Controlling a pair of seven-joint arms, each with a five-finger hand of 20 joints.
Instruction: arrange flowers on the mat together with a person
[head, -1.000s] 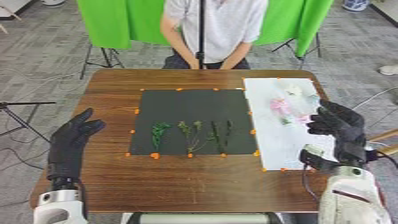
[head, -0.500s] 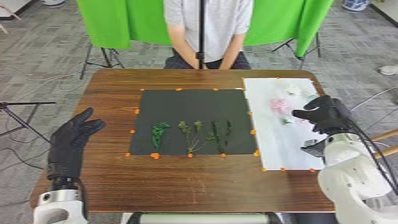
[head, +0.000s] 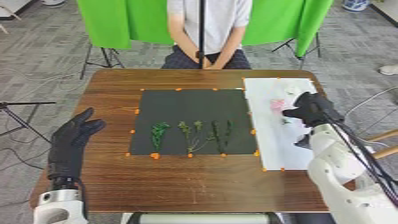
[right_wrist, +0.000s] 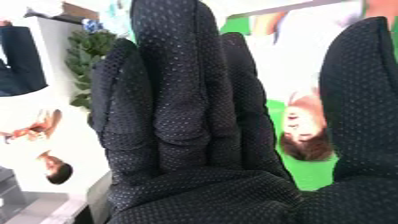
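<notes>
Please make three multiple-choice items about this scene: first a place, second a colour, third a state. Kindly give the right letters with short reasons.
1. Where is the right robot hand?
A. over the dark mat
B. over the white sheet
C. at the table's left edge

2. Which colour is the flower just left of that hand in the head view?
A. yellow
B. blue
C. pink

3. How is the left robot hand?
A. open and empty
B. clenched in a fist
C. pinching a stem

Key:
1 B: the head view shows it above the sheet, right of the mat.
2 C: its petals look pink against the white.
3 A: its fingers extend, with nothing in them.
</notes>
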